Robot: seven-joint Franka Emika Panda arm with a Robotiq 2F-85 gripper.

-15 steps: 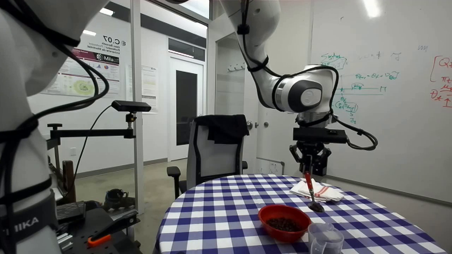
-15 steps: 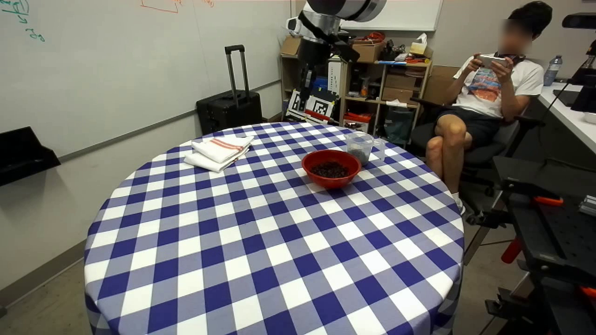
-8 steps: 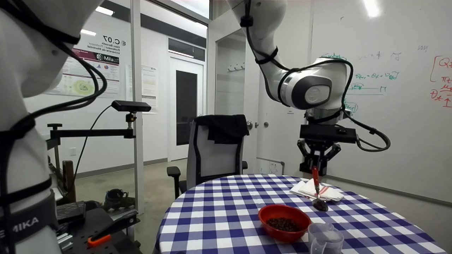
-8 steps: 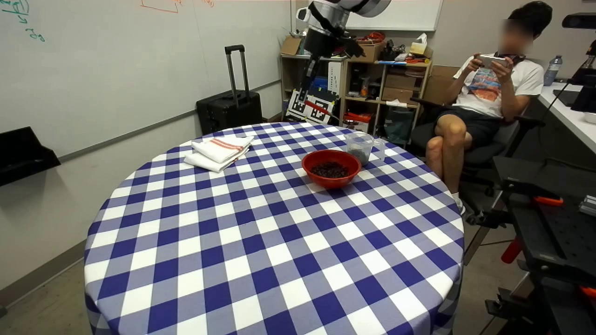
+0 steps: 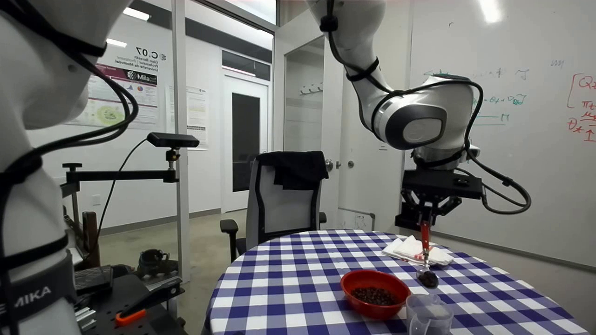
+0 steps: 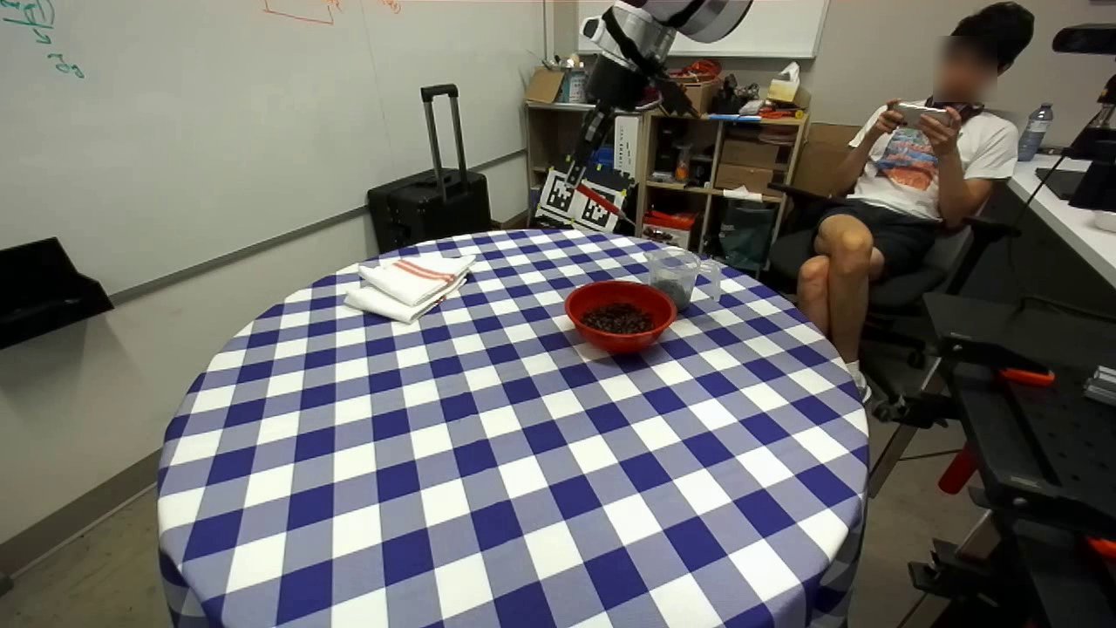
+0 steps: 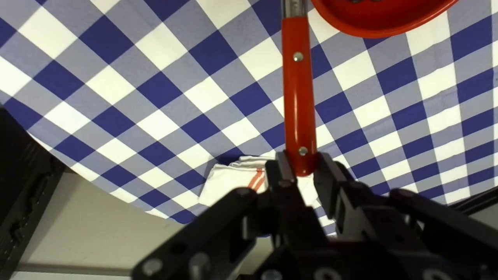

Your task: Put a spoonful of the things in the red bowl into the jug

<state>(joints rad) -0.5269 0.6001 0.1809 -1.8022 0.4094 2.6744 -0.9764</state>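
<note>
The pincer [image 7: 302, 165] is almost closed, clamping the red-handled spoon [image 7: 298, 89]

cut ends, covered sides, blurred places

in the wrist view, the spoon [image 7: 298, 93] has its scooping end cut off between 12 and 1 o'clock. the red bowl [image 7: 377, 28] is likewise cut, between 1 and 2 o'clock. the gripper [image 7: 302, 167], toward 5 o'clock, is blurred, and it covers part of the towel [image 7: 227, 184]. in an exterior view, the lower end of the jug [image 5: 429, 317] is cut off toward 5 o'clock; the pieces of the dark load [image 5: 427, 280] on the spoon are too small to tell. in an exterior view, a face [image 6: 963, 74] at 2 o'clock is blurred, and the red bowl hides the jug's 7 o'clock side.
</note>
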